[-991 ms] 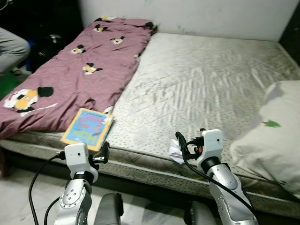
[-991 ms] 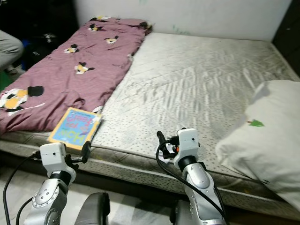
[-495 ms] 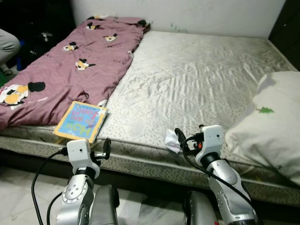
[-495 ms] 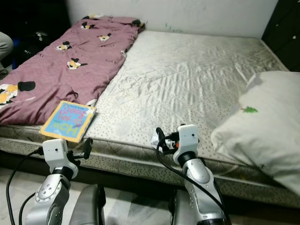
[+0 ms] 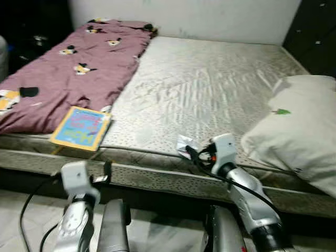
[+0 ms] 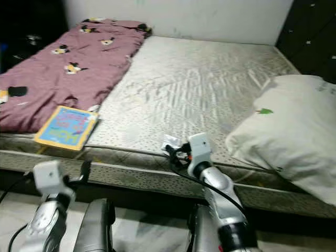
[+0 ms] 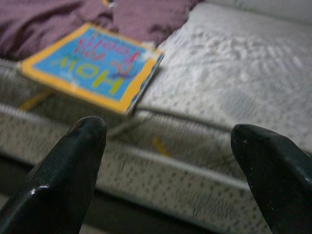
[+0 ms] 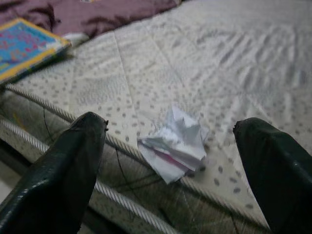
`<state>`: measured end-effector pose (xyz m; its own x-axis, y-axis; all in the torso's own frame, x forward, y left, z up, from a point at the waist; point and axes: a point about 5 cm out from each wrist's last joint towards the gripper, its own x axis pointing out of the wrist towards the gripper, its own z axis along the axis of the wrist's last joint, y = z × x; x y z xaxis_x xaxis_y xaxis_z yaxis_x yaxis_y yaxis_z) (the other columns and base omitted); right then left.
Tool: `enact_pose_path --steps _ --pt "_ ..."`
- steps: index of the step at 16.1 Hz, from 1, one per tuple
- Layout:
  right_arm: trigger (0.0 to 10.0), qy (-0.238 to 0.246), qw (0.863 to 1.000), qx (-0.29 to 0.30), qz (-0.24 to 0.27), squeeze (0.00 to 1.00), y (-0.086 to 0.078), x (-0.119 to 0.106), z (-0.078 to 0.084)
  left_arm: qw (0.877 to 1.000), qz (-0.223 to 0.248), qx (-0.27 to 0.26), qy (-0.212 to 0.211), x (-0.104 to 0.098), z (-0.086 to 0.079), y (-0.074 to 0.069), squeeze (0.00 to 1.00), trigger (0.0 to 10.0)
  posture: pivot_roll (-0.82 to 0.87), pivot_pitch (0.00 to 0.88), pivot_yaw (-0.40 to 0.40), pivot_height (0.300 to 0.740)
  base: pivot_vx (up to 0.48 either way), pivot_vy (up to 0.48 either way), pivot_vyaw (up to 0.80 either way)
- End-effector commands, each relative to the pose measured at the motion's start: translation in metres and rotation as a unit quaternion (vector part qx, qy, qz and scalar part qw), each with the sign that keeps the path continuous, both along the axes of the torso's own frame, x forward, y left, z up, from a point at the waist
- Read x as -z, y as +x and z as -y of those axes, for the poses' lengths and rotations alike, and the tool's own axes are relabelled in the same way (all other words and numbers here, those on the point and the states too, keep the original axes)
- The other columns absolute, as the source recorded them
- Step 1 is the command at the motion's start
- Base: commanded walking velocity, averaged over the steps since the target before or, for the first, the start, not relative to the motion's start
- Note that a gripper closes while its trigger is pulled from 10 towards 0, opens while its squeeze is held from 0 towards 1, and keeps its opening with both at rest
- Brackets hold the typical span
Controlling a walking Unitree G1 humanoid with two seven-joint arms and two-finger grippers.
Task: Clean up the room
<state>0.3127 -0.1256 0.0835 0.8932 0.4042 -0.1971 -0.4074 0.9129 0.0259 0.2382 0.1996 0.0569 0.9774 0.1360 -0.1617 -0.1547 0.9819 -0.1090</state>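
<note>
A crumpled white paper wad [image 5: 184,144] lies on the bare mattress [image 5: 210,79] close to its front edge. My right gripper [image 5: 192,155] is open just in front of the wad; in the right wrist view the paper wad [image 8: 176,140] lies between and beyond the two fingers, untouched. A blue book with a yellow border [image 5: 81,127] rests at the mattress edge, partly on the purple blanket [image 5: 63,63]. Low in front of the bed side, my left gripper [image 5: 107,171] is open and empty, facing the book [image 7: 92,73].
A large white pillow [image 5: 294,126] lies on the right part of the mattress and overhangs its front edge. The bed's side runs across right in front of me, with pale floor [image 5: 31,210] below. Dark furniture [image 5: 315,31] stands at the far right.
The whole view has shifted, so the camera has moved; bed and pillow sit further left in the picture. My left gripper now sits lower against the bed side. The right gripper stays by the paper wad.
</note>
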Motion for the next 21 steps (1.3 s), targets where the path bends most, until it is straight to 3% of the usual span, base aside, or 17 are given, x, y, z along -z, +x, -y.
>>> enact_pose_path --steps 1,5,10,13,16,21 --pt "10.0 -0.004 1.000 -0.018 -0.008 0.00 0.004 0.000 -0.009 1.000 0.009 -0.011 0.015 -0.009 -0.006 -0.004 0.00 10.0 0.15 0.000 -0.069 0.506 0.000 0.000 0.00" --pt "10.0 0.003 1.000 -0.014 -0.009 0.00 0.000 0.002 -0.020 0.999 0.007 0.003 0.039 -0.015 -0.008 -0.020 0.00 10.0 0.15 0.075 -0.051 0.506 0.000 0.000 0.00" --pt "10.0 0.016 0.999 0.037 0.024 0.00 0.001 -0.005 -0.019 0.998 0.017 0.040 0.037 -0.032 0.013 -0.027 0.00 10.0 0.16 0.163 -0.043 0.506 0.000 0.000 0.00" --pt "10.0 0.024 0.997 0.060 0.042 0.00 0.009 -0.013 -0.031 0.998 0.004 0.053 0.035 -0.033 0.021 -0.037 0.00 10.0 0.17 0.197 -0.038 0.506 0.000 0.000 0.00" --pt "10.0 0.034 0.997 0.042 0.046 0.00 0.013 -0.018 -0.049 0.998 0.001 0.061 0.032 -0.038 0.025 -0.041 0.00 10.0 0.18 0.221 -0.038 0.506 0.000 0.000 0.00" --pt "10.0 0.059 0.997 -0.024 0.035 0.00 0.007 -0.017 -0.069 0.997 -0.009 0.066 0.028 -0.040 0.029 -0.043 0.00 10.0 0.17 0.230 -0.043 0.506 0.000 0.000 0.00"
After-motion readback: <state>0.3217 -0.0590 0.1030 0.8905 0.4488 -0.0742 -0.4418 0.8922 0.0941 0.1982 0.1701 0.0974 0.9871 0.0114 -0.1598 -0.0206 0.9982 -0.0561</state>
